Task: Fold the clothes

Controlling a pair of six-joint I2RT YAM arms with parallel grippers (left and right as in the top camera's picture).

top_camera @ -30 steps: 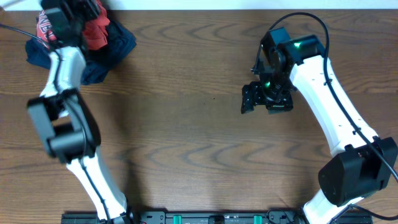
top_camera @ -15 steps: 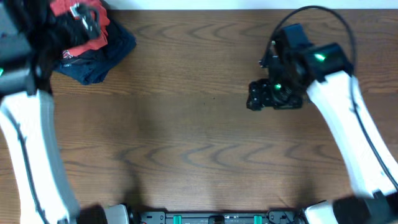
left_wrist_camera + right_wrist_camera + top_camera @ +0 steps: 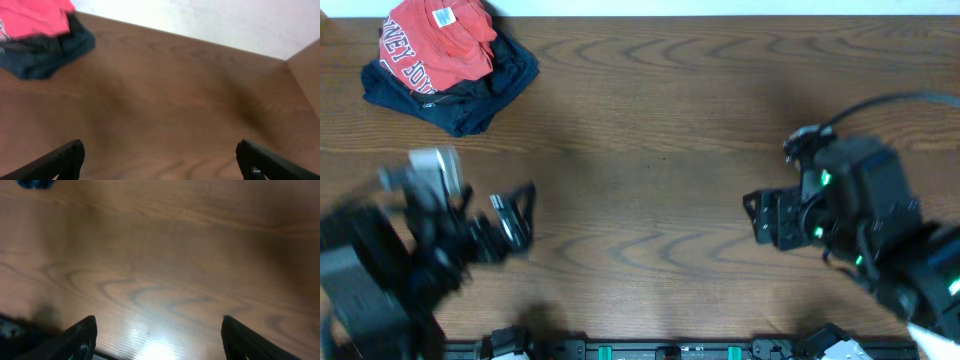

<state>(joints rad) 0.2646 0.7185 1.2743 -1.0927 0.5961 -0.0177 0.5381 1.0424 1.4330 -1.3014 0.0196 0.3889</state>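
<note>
Clothes for folding, one red T-shirt, sit well apart from both arms. Nearest the robot, the left tool hangs over the bare surface with its fingers spread wide and nothing between them. The right tool, on the other side, is also spread and empty. Beyond them is open wood, and at the far left corner the T-shirt lies bunched on top of a dark garment, white lettering and neck tag facing up. It looks heaped rather than folded, though the view is too small to be sure.

A grab into that heap could well catch the dark cloth underneath and drag both along, and pinching a lump instead of a hem would lift only a wad.

A second ago the left arm reached over the pile; now it is drawn back to the near edge, blurred. The right arm has pulled nearer too.
</note>
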